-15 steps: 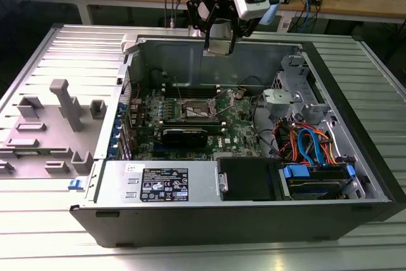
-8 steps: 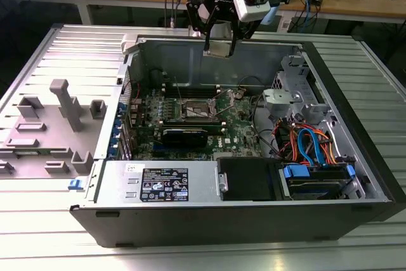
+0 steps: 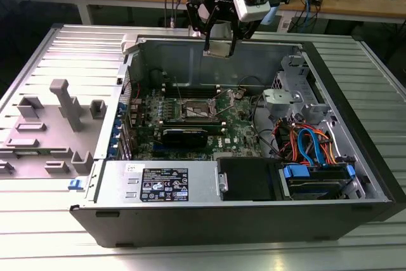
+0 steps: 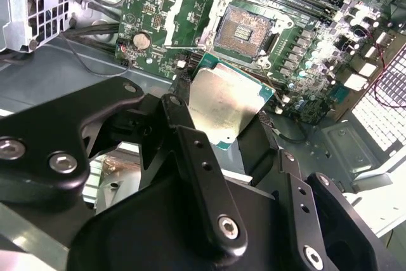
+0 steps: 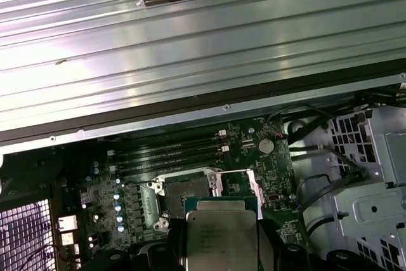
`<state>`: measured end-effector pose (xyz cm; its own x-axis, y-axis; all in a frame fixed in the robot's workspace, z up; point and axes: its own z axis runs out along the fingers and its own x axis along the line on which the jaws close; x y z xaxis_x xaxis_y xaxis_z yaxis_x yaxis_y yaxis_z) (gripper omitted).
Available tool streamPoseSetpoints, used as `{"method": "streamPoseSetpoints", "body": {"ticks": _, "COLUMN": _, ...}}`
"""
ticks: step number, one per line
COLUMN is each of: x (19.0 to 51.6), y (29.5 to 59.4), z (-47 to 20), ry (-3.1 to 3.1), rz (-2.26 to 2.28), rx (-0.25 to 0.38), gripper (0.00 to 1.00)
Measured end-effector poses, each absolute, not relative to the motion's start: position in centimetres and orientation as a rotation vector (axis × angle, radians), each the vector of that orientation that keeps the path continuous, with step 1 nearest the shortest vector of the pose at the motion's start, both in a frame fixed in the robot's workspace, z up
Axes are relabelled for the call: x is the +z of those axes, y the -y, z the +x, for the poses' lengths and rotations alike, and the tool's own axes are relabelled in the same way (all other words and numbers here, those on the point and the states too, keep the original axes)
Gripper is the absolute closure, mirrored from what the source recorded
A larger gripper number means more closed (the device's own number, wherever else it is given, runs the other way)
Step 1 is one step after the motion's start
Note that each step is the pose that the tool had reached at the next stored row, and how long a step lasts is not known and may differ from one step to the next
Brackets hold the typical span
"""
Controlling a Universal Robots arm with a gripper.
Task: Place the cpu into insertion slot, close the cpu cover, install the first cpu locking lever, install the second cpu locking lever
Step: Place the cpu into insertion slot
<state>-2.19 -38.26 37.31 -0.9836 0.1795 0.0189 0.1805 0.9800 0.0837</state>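
Grips the cpu (image 4: pixel 228 103) by opposite edges in the pincer (image 4: pixel 225 122), silvery top showing, well above the insertion slot (image 4: pixel 244 30) and not touching it. Leaves slot bare, contacts exposed, cpu cover (image 4: pixel 175 20) swung open just beside it. Surrounds slot with green motherboard (image 3: pixel 241 125) inside open computer case (image 3: pixel 190 182).

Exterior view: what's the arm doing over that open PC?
The arm's claw is shut on the cpu, gripping it by its edges above the open computer case. On the green motherboard below, the insertion slot sits uncovered and empty, so the chip has not been placed yet.
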Motion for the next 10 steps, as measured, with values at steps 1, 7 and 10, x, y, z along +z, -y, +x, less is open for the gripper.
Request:
{"method": "streamPoseSetpoints", "body": {"ticks": 1, "x": 37.30, "y": 38.31, "z": -2.20, "ry": 3.114, "rz": -0.288, "rx": -0.133, "gripper": 0.46}}
{"method": "streamPoseSetpoints", "body": {"ticks": 7, "x": 37.24, "y": 38.42, "z": -2.19, "ry": 3.110, "rz": -0.348, "rx": -0.134, "gripper": 0.46}}
{"method": "streamPoseSetpoints", "body": {"ticks": 10, "x": 37.24, "y": 38.44, "z": -2.20, "ry": 3.109, "rz": -0.363, "rx": -0.134, "gripper": 0.46}}
